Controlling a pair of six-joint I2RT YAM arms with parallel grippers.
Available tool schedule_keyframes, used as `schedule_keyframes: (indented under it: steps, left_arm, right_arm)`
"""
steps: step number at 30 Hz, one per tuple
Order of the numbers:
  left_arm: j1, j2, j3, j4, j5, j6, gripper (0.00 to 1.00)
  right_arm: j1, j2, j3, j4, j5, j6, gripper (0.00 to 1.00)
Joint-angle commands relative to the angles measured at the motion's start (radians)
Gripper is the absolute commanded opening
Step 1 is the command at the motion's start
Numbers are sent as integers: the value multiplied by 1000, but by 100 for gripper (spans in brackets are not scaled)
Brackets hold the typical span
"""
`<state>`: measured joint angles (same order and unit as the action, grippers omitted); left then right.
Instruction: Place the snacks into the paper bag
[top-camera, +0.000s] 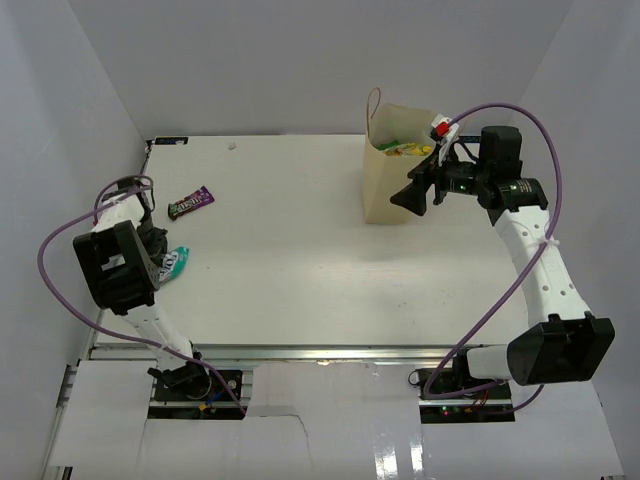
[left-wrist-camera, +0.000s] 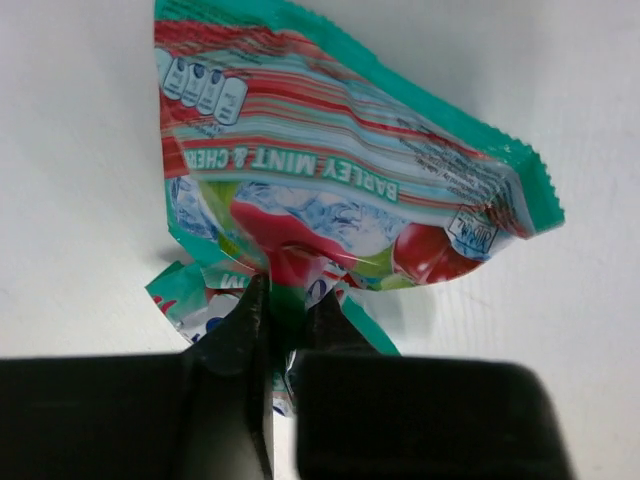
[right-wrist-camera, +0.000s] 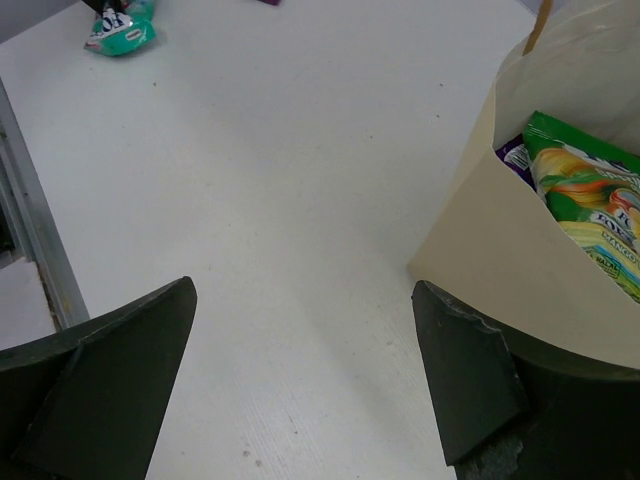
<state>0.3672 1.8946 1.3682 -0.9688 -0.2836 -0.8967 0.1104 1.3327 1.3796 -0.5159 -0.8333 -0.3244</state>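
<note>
Gripping teal packet (left-wrist-camera: 340, 170) with left gripper (left-wrist-camera: 287, 315), mid-left; lift high, cross to middle, hand to wide-open right gripper (right-wrist-camera: 302, 300) for bagging.

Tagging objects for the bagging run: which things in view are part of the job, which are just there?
Job: teal packet pinched in the left gripper; dark purple packet lying loose; paper bag with a green-yellow packet inside; right gripper, open by the bag.
Just there: table; metal rail at its near edge.
</note>
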Motion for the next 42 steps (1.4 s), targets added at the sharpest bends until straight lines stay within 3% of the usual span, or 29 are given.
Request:
schedule_keyframes:
  steps: [1,4,6,10,16,19,20,21,24,29,33,35,42]
  left_arm:
    - [-7,-81,-84,158,283,111,0]
    - [-19,-202,-161,307,492,209,0]
    - [-46,-309,-240,445,711,252,0]
    - [-158,-414,-284,536,879,237,0]
    - [-341,-485,-334,783,1194,248,0]
    - [-459,-489,-328,805,1222,292,1]
    - [-480,-491,-328,805,1219,306,1]
    - [-502,-494,-328,808,1209,308,1]
    - [-576,-500,-333,841,1184,291,2]
    - [-663,-503,-331,883,1161,254,2]
    - [-686,-528,-348,926,1156,222,5]
    - [-689,-545,-363,949,1155,200,6]
    - [-689,-594,-399,1015,1157,148,22]
  right_arm:
    - [-5,-36,-7,22,-102,-4,94]
    - [17,-36,-16,17,-206,-25,93]
    - [52,-30,-20,4,-231,-39,93]
    - [219,-10,-22,-9,-170,-56,93]
    - [325,61,19,68,-101,-2,94]
    - [368,83,3,282,70,293,98]
    - [382,94,10,296,233,399,98]
    - [403,109,53,291,302,547,97]
    - [457,157,104,290,396,713,95]
    - [526,221,133,312,523,763,95]
    - [529,234,96,320,507,791,99]
    - [532,224,58,330,485,795,89]
    - [528,214,-4,369,444,783,39]
